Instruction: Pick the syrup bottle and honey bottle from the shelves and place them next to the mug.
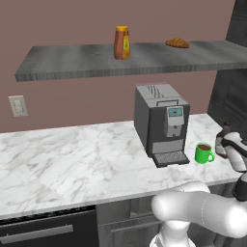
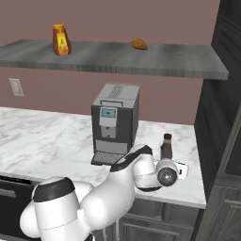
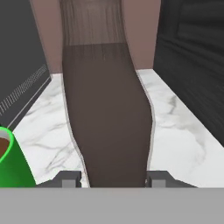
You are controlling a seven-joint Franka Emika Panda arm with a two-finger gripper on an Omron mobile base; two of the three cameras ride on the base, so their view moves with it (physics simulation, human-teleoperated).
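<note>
**Gripping the syrup bottle down by the mug**

Holding tight here: the gripper (image 3: 113,180) has its two dark fingertips clamped on the lower body of the syrup bottle (image 3: 107,113), one pad on each side, bottle dead centre between them. In the hand view the dark brown plastic looks smooth and a bit see-through, pear-shaped and swelling out above the pads, narrowing to a ribbed neck at the top. From the right base view the same bottle (image 2: 166,147) stands upright over the white marble countertop (image 2: 42,136), right of the coffee machine (image 2: 115,122), at the counter's right end near the tall dark cabinet (image 2: 221,117).

One bright green mug (image 1: 204,153) with dark liquid inside sits just left of the bottle, near the machine's drip tray.

One honey bottle (image 1: 121,43), slim and amber-orange with a yellowish label, stands on the grey wood-grain shelf (image 1: 72,62). One croissant (image 1: 177,43) lies further right on it.

One white wall outlet (image 1: 18,105) sits far left.
</note>
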